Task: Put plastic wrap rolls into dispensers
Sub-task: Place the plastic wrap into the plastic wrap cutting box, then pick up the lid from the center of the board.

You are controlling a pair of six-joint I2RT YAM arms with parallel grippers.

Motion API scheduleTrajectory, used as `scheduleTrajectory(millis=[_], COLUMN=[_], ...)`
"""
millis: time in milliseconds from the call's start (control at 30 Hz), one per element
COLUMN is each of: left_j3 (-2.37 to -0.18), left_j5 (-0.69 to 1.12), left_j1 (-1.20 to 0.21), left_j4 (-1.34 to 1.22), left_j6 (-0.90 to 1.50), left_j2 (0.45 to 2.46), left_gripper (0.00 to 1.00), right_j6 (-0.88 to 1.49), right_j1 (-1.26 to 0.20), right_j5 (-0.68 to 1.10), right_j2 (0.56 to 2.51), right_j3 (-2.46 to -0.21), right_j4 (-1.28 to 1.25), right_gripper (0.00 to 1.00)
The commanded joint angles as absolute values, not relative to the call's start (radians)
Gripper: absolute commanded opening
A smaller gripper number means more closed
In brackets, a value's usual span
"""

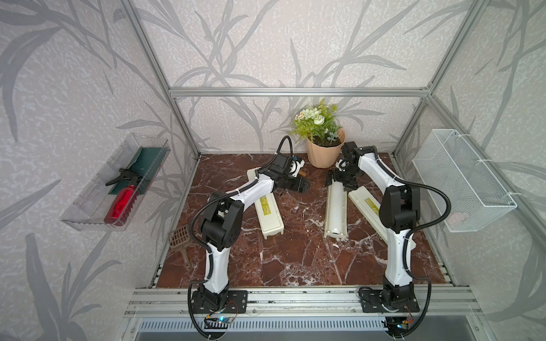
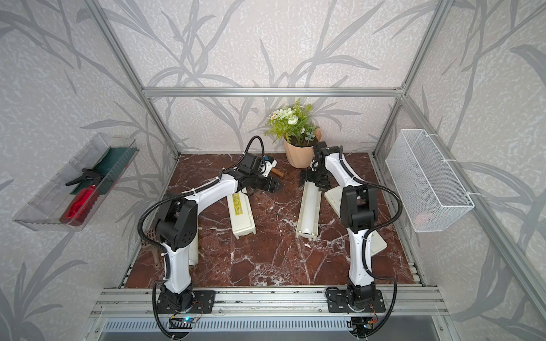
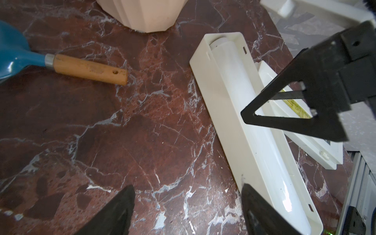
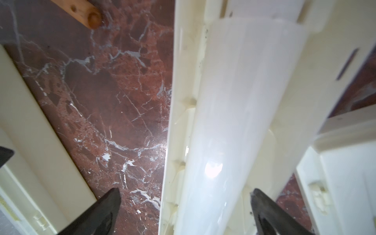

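In both top views an open dispenser [image 1: 328, 206] [image 2: 302, 212] lies right of centre, with a separate white piece to its right. A translucent white plastic wrap roll [image 3: 242, 95] [image 4: 234, 122] rests inside it. My right gripper [image 1: 339, 183] [image 4: 186, 195] hovers over the far end, open, jaws on either side of the roll and apart from it. A second dispenser [image 1: 269, 215] [image 2: 242, 215], shut, with a yellow label, lies left of centre. My left gripper [image 1: 304, 186] [image 3: 187, 191] is open over bare marble beside the open dispenser, holding nothing.
A peach flowerpot [image 1: 322, 153] stands at the back. A blue trowel with a wooden handle [image 3: 89, 69] lies near it. A brown scoop [image 1: 180, 239] sits at the left edge. A wire basket [image 1: 464, 180] hangs on the right wall, a clear tray [image 1: 88, 206] on the left.
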State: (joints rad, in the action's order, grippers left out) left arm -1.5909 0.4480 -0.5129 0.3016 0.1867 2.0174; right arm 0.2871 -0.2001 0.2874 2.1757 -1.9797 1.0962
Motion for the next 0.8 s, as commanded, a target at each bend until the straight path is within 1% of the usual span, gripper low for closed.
scheduleTrajectory(millis=[0, 67, 200, 300, 400, 533, 567, 633, 700, 767], left_j3=[-1.651, -1.682, -1.738, -1.737, -1.723, -1.736, -1.741, -1.744, -1.742, -1.734], left_j5=[0.454, 0.453, 0.444, 0.439, 0.44, 0.433, 0.433, 0.429, 0.429, 0.429], left_j1=[-0.54, -0.549, -0.578, -0.598, -0.608, -0.625, -0.629, -0.638, -0.642, -0.644], left_j4=[0.322, 0.322, 0.337, 0.326, 0.296, 0.288, 0.29, 0.285, 0.282, 0.283], left_j6=[0.189, 0.194, 0.202, 0.209, 0.235, 0.244, 0.245, 0.25, 0.253, 0.254], left_j2=[2.058, 2.074, 2.115, 2.126, 2.128, 2.146, 2.151, 2.16, 2.164, 2.163], left_gripper=[0.82, 0.82, 0.81, 0.8, 0.8, 0.8, 0.79, 0.79, 0.79, 0.79], right_j6=[0.245, 0.221, 0.137, 0.025, -0.134, -0.282, -0.303, -0.349, -0.393, -0.422], right_j1=[-0.196, -0.199, -0.183, -0.143, -0.103, -0.067, -0.055, -0.011, 0.017, 0.026], right_j5=[0.292, 0.265, 0.158, 0.123, 0.077, -0.065, -0.073, -0.023, 0.057, 0.066], right_j2=[2.155, 2.133, 1.946, 1.811, 1.681, 1.557, 1.536, 1.506, 1.501, 1.525], right_j3=[-2.047, -2.05, -1.888, -1.717, -1.478, -1.169, -1.113, -1.018, -0.969, -0.953], right_j4=[1.162, 1.159, 0.995, 0.877, 0.739, 0.55, 0.504, 0.42, 0.374, 0.349], right_gripper=[0.99, 0.99, 0.99, 0.99, 0.99, 0.99, 0.99, 0.99, 0.99, 0.99])
